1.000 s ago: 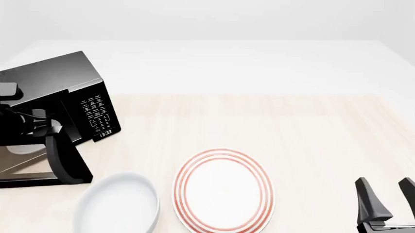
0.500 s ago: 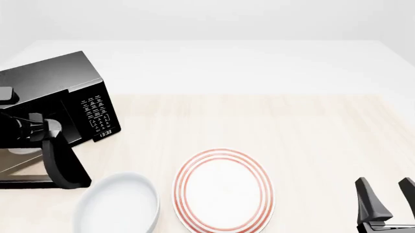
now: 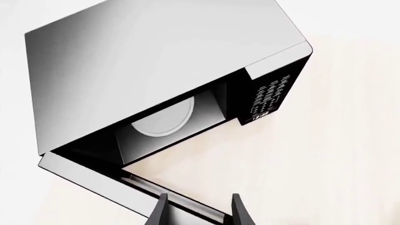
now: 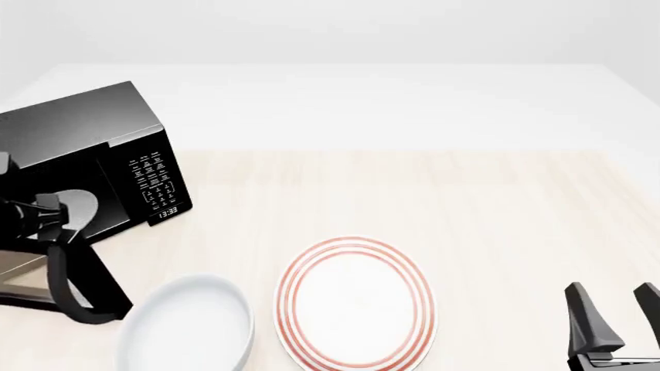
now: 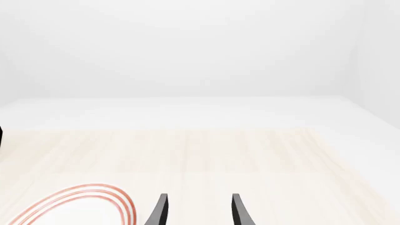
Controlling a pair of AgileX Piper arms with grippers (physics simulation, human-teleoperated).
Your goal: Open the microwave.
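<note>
My left claw (image 3: pixel 196 211) straddles the door's edge to swing the microwave (image 4: pixel 88 166) open; my right claw (image 4: pixel 614 318), parted, idles well apart from the microwave.

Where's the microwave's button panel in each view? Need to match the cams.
Front view: button panel on the microwave's right face, far left of the picture.
Left wrist view: button panel beside the open cavity, right of centre.
Right wrist view: not in it.
Shared landmark: the pale turntable.

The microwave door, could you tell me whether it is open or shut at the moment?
Open. The door is swung well away from the microwave, so the cavity and turntable show, and the left gripper straddles the door's edge.
</note>
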